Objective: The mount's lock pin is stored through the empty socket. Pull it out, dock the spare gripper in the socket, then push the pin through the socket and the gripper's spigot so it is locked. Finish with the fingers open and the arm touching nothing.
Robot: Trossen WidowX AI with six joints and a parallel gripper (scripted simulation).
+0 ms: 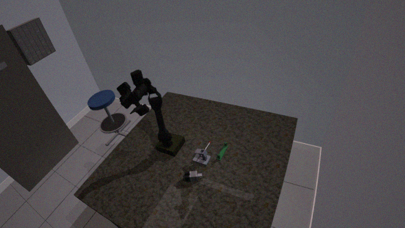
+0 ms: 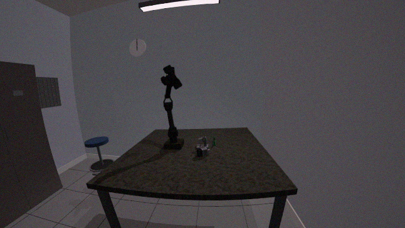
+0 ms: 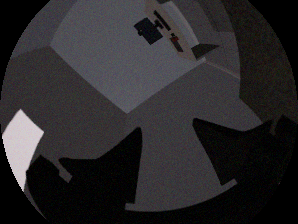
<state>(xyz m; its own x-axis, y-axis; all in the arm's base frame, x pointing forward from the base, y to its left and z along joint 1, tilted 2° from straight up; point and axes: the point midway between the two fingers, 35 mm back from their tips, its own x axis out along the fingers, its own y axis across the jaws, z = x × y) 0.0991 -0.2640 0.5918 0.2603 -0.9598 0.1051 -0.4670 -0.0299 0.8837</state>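
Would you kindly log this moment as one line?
gripper: open, empty, raised | pin: in mount | spare gripper: on table

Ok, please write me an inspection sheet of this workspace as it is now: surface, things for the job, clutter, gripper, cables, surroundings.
Surface: dark speckled table, dim light; arm base left of its middle.
Job's things: grey mount with the red-tipped lock pin through its socket; spare gripper lying in front of it, not docked.
Clutter: green piece beside the mount, apart from it.
Gripper: gripper raised high above the table's back corner, fingers apart, holding nothing, far from the mount.
Cables: nothing seen.
Surroundings: blue stool, dark cabinet, wall clock, ceiling light, tiled floor.
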